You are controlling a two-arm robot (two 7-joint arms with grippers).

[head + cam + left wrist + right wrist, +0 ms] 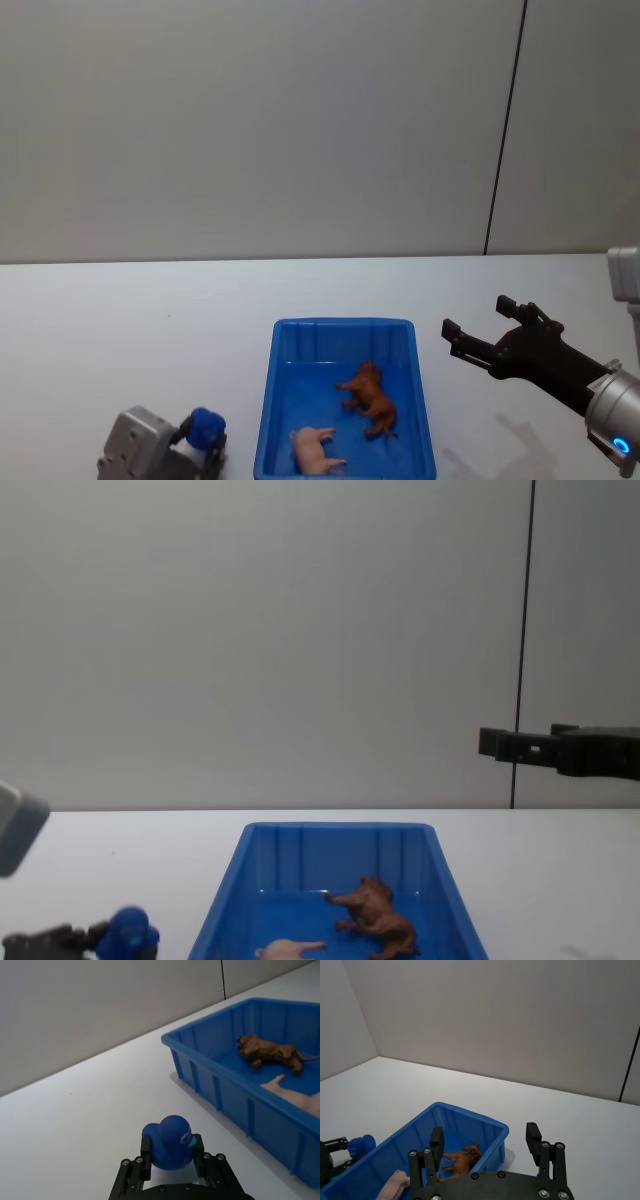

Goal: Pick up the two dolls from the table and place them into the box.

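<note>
Jaws of the left gripper (172, 1165) closed around a small blue duck toy (169, 1141), low over the counter (120, 330) just left of the box (272, 400). Both dolls already inside: pale pink doll (316, 449) on its side near the front wall, long axis roughly front to back; lion doll (370, 398) beside it, long axis diagonal, head toward the far-left corner. Right gripper (480, 335) raised right of the box, jaws wide apart, empty. Placing apparently not done yet; next, probably lifting the duck into the box.
</note>
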